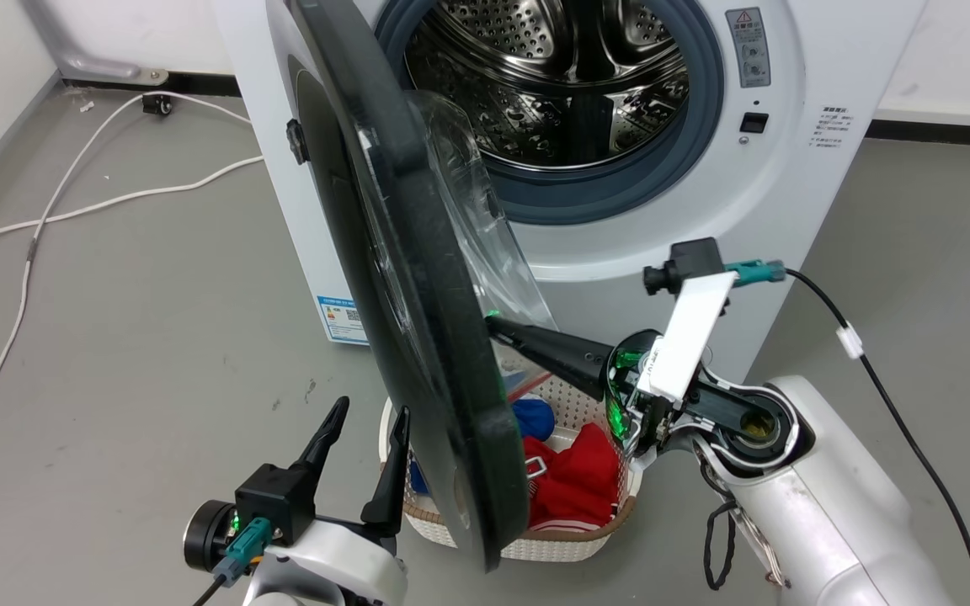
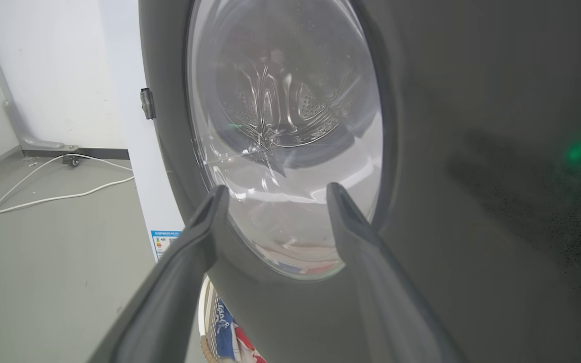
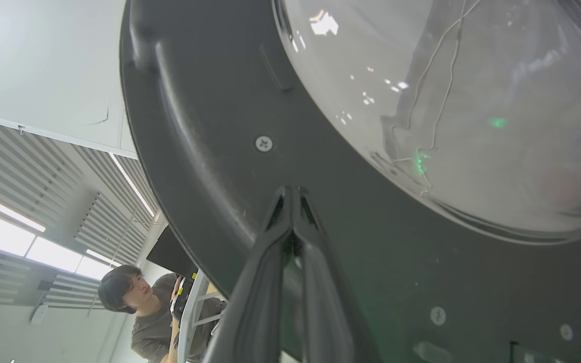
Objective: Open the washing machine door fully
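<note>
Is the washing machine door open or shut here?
Open: the washing machine door stands edge-on, clear of the opening, with the steel drum exposed.

L tool & R tool: 2 long dark tapered fingers ea. R forearm: glossy white shell, black joint ring. R wrist: black cam on flat white bracket, teal plug, black cable w/ white clip, green LED glow.
</note>
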